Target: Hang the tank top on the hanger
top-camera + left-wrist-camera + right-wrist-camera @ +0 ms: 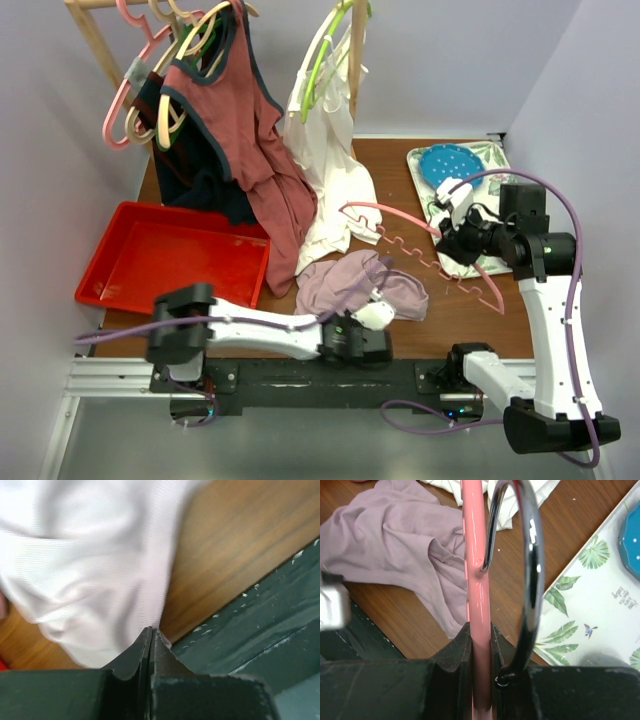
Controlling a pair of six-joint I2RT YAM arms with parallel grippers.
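Observation:
The pale mauve tank top point(355, 285) lies crumpled on the wooden table at the front centre. My left gripper point(375, 312) is at its near edge. In the left wrist view the jaws point(151, 630) are shut, with an edge of the top's fabric point(90, 555) pinched at their tips. My right gripper point(455, 240) is shut on the salmon-pink hanger point(440, 262) and holds it just right of the top. In the right wrist view the hanger bar point(476, 570) runs between the shut jaws point(480, 630), a chrome hook point(534, 555) beside it, and the top point(385, 545) lies to the left.
A red bin point(170, 255) sits at the left. A wooden rack point(95, 40) at the back holds a rust-red tank top point(240, 130), a white garment point(325, 150) on a lime-green hanger point(330, 50) and spare hangers. A leaf-patterned tray point(495, 160) with a blue plate point(450, 165) lies far right.

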